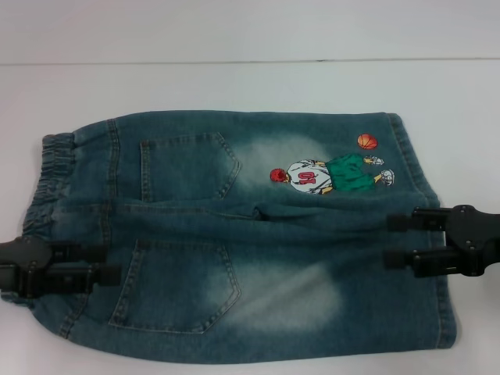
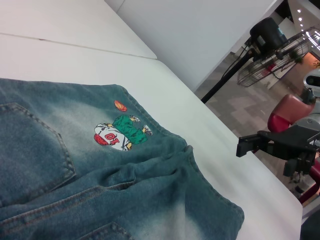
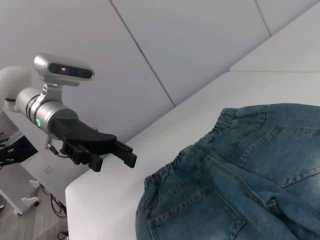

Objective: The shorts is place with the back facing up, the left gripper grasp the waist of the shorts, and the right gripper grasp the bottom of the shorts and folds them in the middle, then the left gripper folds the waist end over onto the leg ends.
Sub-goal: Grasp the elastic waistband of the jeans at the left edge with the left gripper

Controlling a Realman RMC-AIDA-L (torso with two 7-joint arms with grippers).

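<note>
shorts [image 1: 234, 234] lie flat on the desk [image 1: 234, 78], ungrasped; left end effector [image 1: 98, 264] at nine o'clock and right end effector [image 1: 394, 240] at three o'clock are held wide apart, so descent onto waist [image 1: 47, 180] and hems [image 1: 437, 250] is judged next.

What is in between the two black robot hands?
The shorts lie between the left gripper and the right gripper, back pockets up, nothing else on that stretch. The head view shows it.

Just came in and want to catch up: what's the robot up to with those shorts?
The denim shorts lie flat, back pockets up, on the white table, not yet folded. The left gripper hovers open at the elastic waist; the right gripper hovers open at the leg hems. Neither holds fabric.
</note>
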